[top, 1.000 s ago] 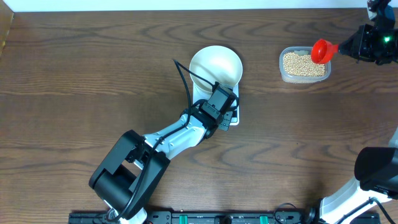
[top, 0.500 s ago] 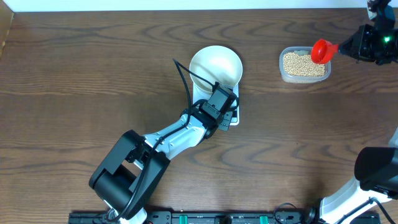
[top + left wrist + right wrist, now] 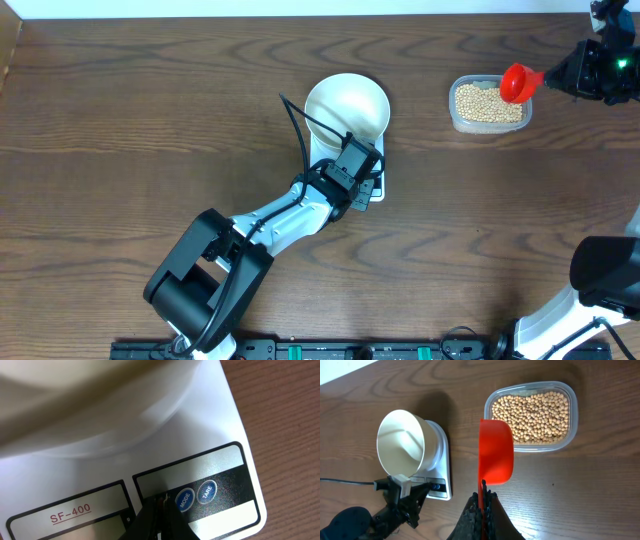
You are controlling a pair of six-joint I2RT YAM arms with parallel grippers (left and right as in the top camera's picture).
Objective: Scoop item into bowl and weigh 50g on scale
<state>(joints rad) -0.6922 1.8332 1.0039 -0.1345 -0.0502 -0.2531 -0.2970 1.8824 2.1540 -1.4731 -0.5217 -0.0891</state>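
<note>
Beans (image 3: pixel 490 102) (image 3: pixel 532 410), small, round, tan-yellow: all lying in a clear rounded-rectangular plastic tub (image 3: pixel 455 122) (image 3: pixel 574 410) at the far right of the dark wooden table (image 3: pixel 150 100). Cover the tub floor in a fairly even layer.

White bowl (image 3: pixel 347 105) (image 3: pixel 402 442) (image 3: pixel 75 400): stands upright on the far part of the white digital scale (image 3: pixel 377 190) (image 3: pixel 442 470) (image 3: pixel 220 425), near the table centre, well apart from the tub and to its left. Hides most of the platform; leaves the near control strip exposed.

Control strip, left wrist view: carries two round blue buttons side by side, MODE (image 3: pixel 184 499) and TARE (image 3: pixel 207 492), with the label SF-400 (image 3: pixel 70 513) further along.

Left gripper (image 3: pixel 362 180) (image 3: pixel 161 517): fingers pressed together, with nothing seen between them. Tip sits at the control strip, just beside the MODE button on the side away from TARE. Contact with the panel cannot be told.

Right gripper (image 3: pixel 558 76) (image 3: pixel 482 510): fingers pinch the handle of a red scoop (image 3: pixel 517 82) (image 3: pixel 496 452). Overhead view places the scoop cup over the tub's far right corner; right wrist view places it overlapping one corner of the tub. Height above the tub cannot be told.

Black cable (image 3: pixel 290 125): runs from the left arm in a curve past the left side of the bowl.
</note>
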